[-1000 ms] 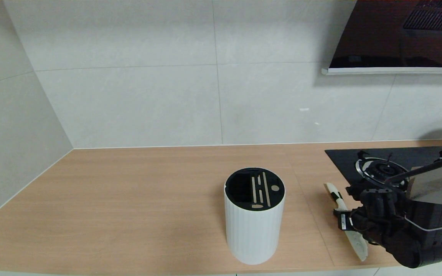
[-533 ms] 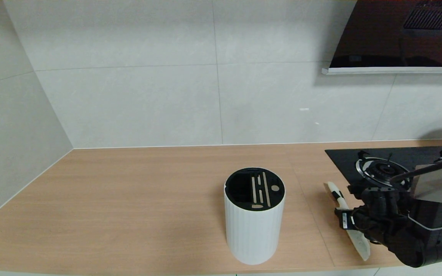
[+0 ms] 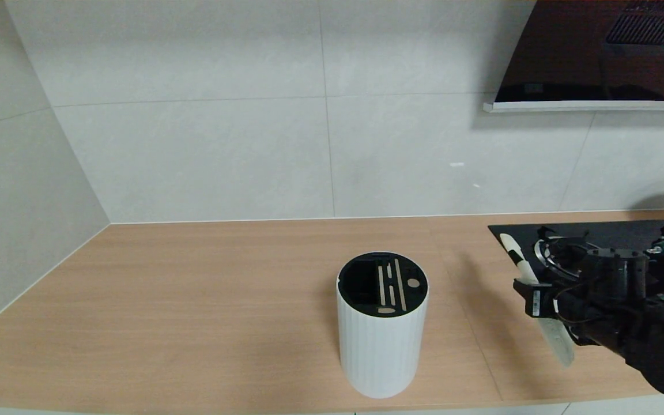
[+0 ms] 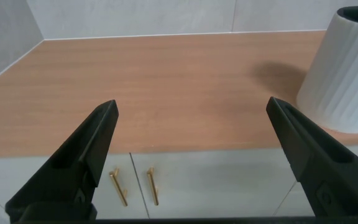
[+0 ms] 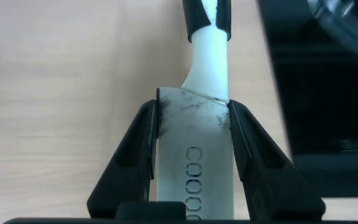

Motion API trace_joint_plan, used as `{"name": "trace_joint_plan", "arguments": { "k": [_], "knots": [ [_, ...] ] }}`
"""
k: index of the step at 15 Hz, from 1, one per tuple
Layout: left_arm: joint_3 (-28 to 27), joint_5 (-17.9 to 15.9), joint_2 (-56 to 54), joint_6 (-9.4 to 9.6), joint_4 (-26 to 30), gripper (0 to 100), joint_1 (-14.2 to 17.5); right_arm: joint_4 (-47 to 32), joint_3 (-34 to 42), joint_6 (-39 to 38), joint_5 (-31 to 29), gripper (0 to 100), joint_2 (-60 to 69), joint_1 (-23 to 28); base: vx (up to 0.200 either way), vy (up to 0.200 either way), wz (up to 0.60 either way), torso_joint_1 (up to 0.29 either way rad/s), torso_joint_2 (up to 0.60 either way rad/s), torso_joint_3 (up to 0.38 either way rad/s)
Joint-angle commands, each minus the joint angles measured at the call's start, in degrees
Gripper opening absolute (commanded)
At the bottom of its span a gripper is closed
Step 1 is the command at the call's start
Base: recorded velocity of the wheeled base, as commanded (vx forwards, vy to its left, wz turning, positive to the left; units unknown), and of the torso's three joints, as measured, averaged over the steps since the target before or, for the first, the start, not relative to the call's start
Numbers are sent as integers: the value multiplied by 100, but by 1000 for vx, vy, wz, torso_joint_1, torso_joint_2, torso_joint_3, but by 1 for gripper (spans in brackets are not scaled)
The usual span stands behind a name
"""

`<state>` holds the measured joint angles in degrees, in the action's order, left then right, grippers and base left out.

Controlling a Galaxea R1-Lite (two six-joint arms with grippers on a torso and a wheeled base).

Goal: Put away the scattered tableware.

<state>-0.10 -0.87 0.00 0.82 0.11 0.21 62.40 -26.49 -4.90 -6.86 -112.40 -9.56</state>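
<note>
Hanging in front of the counter [image 4: 166, 81], the left gripper [image 4: 190, 109] has its fingers [image 4: 86, 155] spread wide with nothing between them. Below it, two gold cabinet handles [image 4: 118, 186] show on the doors under the counter's edge. From this wrist view the white ribbed holder [image 4: 340, 68] stands on the wood off to one side, well apart from the gripper.

In the head view the holder [image 3: 381, 340] stands upright near the front edge of the counter [image 3: 193, 300], a little right of its middle. Its black top has one large opening and several narrow slots, and all of them look unfilled. The tiled wall [image 3: 193, 144] rises behind it at 12 o'clock.

At the holder's 3 o'clock, the right gripper [image 3: 539, 300] is clamped on the knife [image 3: 557, 340]. The knife is tilted, with its white handle pointing to about 11 o'clock and its pale blade to about 5 o'clock. It is off the counter, with its shadow lying on the wood to its left.

The right wrist view shows the two fingers [image 5: 138, 155] of the right gripper [image 5: 194, 107] pressed against both edges of the blade of the knife [image 5: 194, 149], close to where it joins the handle. There is wood on one side and the black stove [image 5: 328, 93] on the other.

The stove [image 3: 608, 230] lies at the holder's 2 o'clock, and the dark hood [image 3: 597, 52] hangs above it on the wall.
</note>
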Motion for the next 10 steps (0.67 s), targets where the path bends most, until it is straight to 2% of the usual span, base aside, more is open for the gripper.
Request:
{"name": "trace_joint_plan", "arguments": {
  "k": [1, 9, 10],
  "knots": [
    [1, 7, 9, -73, -2, 100, -3, -580, 39, -2, 1, 0, 1291, -345, 0, 0, 0, 0, 0, 0],
    [10, 7, 0, -47, -20, 100, -12, -615, 83, -20, 62, 0, 1888, -459, 0, 0, 0, 0, 0, 0],
    [-122, -1, 0, -73, -20, 100, -12, -607, 21, -11, 80, 0, 1932, -459, 0, 0, 0, 0, 0, 0]
  ]
}}
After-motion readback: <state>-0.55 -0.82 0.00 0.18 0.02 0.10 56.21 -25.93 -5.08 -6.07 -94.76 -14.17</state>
